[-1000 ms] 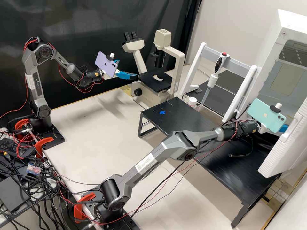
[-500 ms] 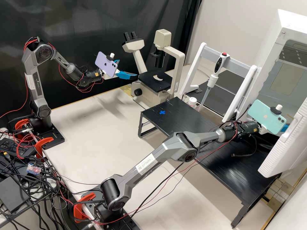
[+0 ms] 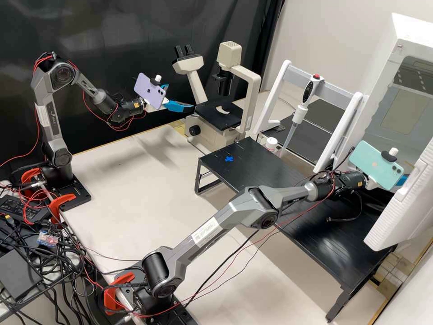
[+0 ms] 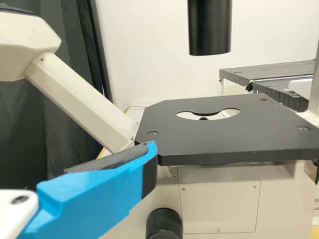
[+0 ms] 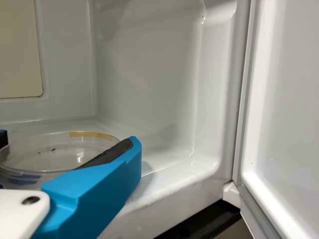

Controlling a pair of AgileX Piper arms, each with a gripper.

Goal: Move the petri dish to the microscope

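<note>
slightly farther twd the white cabinet [image 3: 414, 36] than a sec. ago, the r. gripper [image 3: 400, 180] stands w/ the petri dish [image 5: 45, 157] btwn its fingers inside the cabinet; whether they touch its rim, can't tell. the l. gripper [image 3: 180, 97], fingers apart, hangs near the stage [image 3: 218, 115] of the microscope [image 3: 212, 132].

I see a dark curtain [image 3: 112, 27] hanging across the upper left of the high view, and a plain pale wall [image 3: 343, 27] at upper right. My pale bench top [image 3: 135, 194] spreads through the middle under soft shadows. A low black table [image 3: 257, 167] runs toward the lower right, its surface faintly shining.
</note>
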